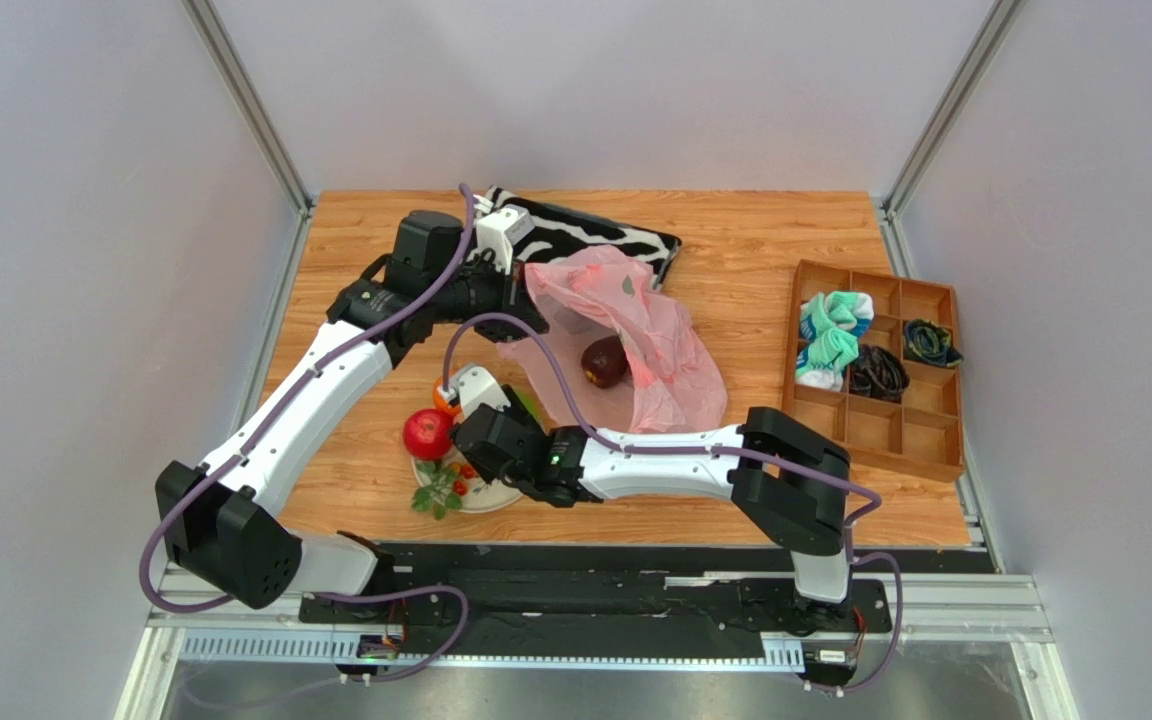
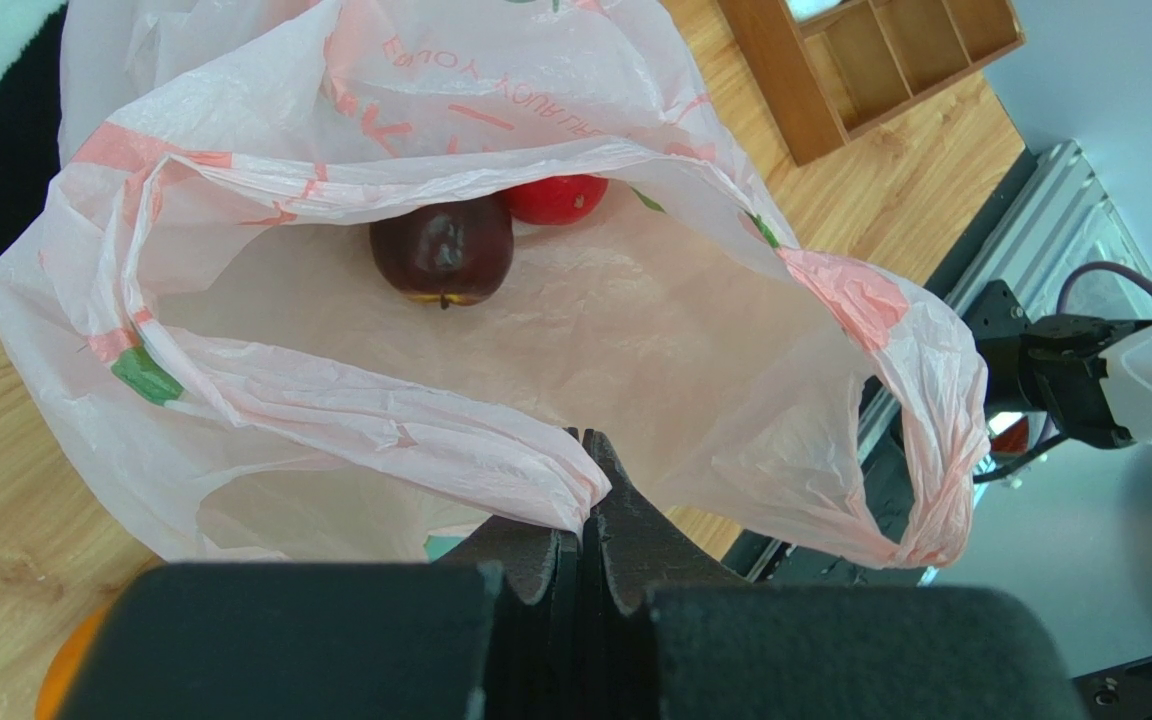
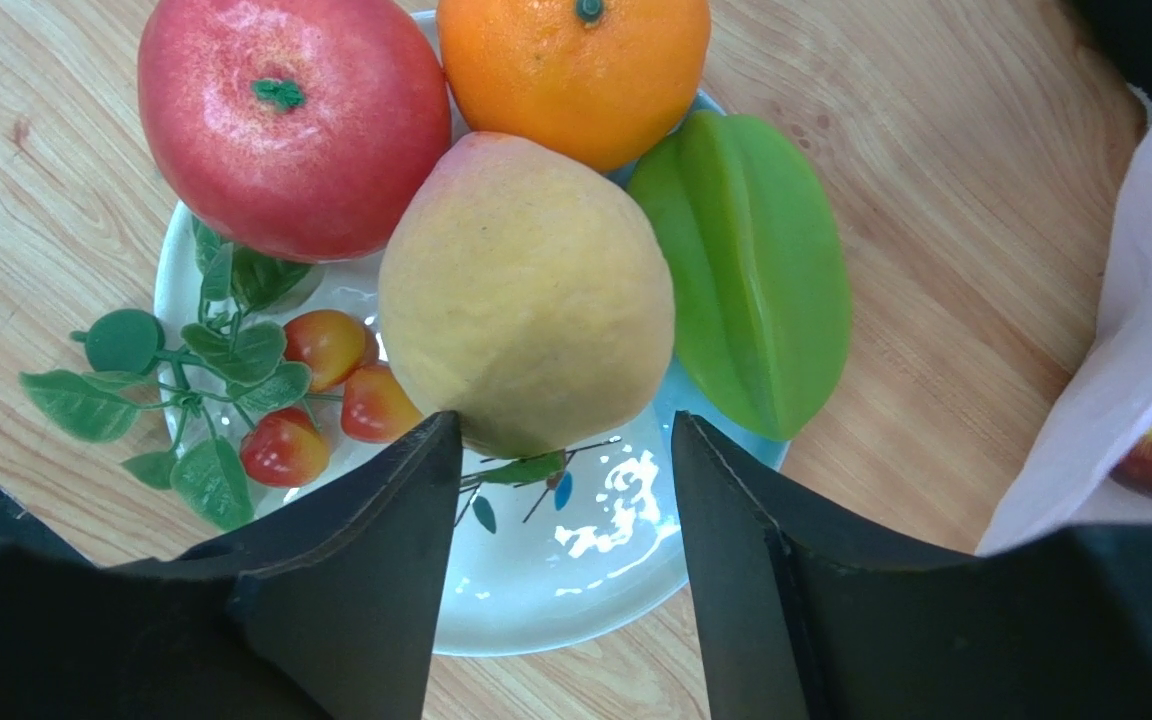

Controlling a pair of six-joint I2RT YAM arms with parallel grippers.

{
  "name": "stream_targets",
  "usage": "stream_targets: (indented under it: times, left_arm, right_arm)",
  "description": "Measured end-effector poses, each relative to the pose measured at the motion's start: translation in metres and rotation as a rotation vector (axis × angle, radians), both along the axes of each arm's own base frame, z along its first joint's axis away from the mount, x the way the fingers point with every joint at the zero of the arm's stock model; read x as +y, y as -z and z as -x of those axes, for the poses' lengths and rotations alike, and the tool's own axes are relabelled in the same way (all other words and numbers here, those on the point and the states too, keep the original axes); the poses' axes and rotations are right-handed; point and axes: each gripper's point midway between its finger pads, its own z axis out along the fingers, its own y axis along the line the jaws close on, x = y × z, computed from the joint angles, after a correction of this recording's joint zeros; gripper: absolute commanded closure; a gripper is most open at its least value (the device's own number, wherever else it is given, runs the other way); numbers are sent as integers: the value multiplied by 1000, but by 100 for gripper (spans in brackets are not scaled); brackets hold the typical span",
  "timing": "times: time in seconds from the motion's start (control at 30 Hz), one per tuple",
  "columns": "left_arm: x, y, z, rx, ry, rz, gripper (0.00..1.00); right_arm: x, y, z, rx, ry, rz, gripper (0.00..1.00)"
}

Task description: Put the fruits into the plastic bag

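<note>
The overhead view is showing the layout. The plastic bag (image 1: 642, 338) is lying mid-table just in front of the zebra-striped pouch (image 1: 597, 237). The wooden tray (image 1: 875, 368) is sitting well apart at the right. The plate (image 1: 495, 498) is near the front edge of the table, to the left of the bag.

The overhead view is not showing either finger pair clearly; the wrist cameras are.

The left wrist view is looking into the bag's mouth. The dark maroon fruit (image 2: 443, 251) and the red fruit (image 2: 555, 197) are resting inside, touching each other. The left gripper (image 2: 593, 450) is pinching the bag's near rim, its fingers closed together on the film.

The right wrist view is showing the plate's load. The yellow-orange fruit (image 3: 522, 293) is sitting in the middle, with the red apple (image 3: 294, 120) and the orange (image 3: 575, 68) behind it. The green ridged fruit (image 3: 755, 263) is lying to one side and the berry sprig (image 3: 237, 390) to the other. The right gripper (image 3: 563, 428) is hovering with its fingers about half open, holding nothing. The tips are flanking the near side of the yellow-orange fruit; contact cannot be determined.
</note>
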Motion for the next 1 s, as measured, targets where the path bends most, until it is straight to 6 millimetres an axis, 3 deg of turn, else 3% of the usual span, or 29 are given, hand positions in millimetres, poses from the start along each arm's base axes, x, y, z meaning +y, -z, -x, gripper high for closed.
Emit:
stream_targets:
  times: [0.1,0.23,0.4,0.5,0.9,1.0]
  left_arm:
    - [0,0,0,0,0,0,100]
    - [0,0,0,0,0,0,100]
    - [0,0,0,0,0,0,100]
    - [0,0,0,0,0,0,100]
    - [0,0,0,0,0,1,100]
    - [0,0,0,1,0,0,100]
  right_arm:
    - [1,3,1,8,-9,1,49]
    - [4,4,3,14,-22,-3,66]
    - [4,4,4,18,-26,-3,70]
    - [4,4,4,19,-26,-4,79]
    - [2,6,5,27,-22,2,100]
    - [2,6,5,29,-20,2,100]
